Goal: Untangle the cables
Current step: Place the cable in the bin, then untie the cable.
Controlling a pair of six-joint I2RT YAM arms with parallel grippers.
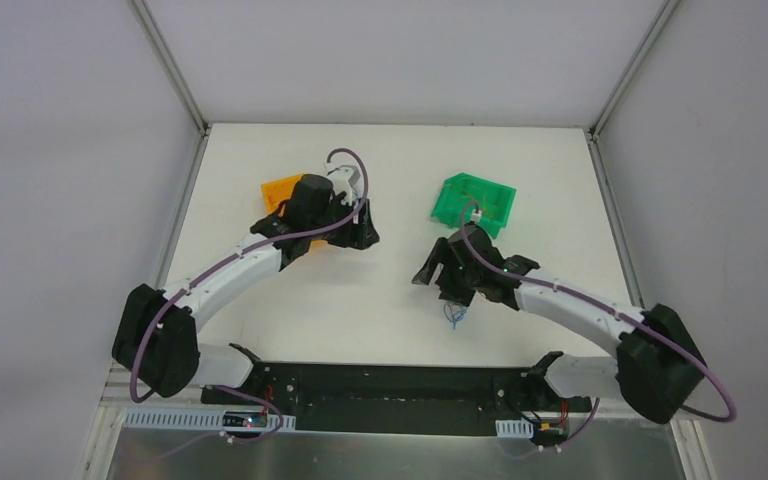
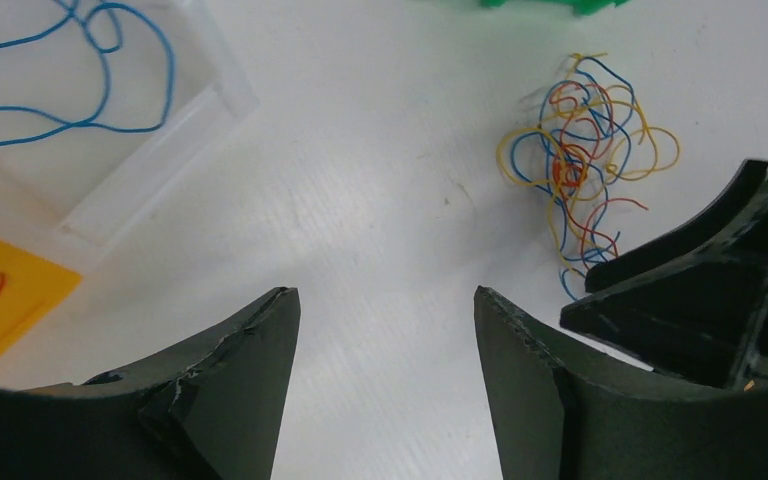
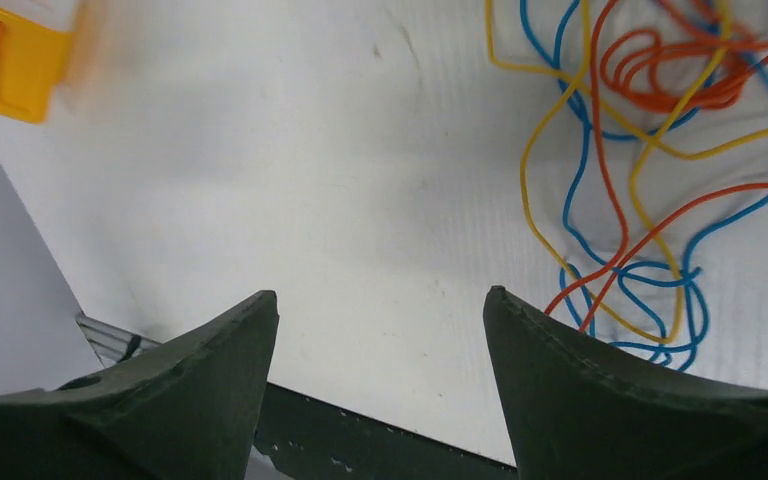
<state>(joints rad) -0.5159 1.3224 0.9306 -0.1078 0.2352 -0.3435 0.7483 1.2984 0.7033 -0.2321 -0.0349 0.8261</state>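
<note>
Orange, yellow, red and blue cables [image 2: 580, 165] lie in one loose clump on the near side of the green tray [image 1: 475, 203]. Between tray and clump, the right gripper [image 3: 380, 330] has its fingers spread, empty. Left of the tray, the left gripper [image 2: 387, 330] is spread and empty too.

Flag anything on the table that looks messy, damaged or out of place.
The wire clump beside the right gripper is a knot of yellow, blue, red and orange loops. One blue wire lies apart in a clear tray. On the right gripper, one fingertip looks scuffed along its edge.
</note>
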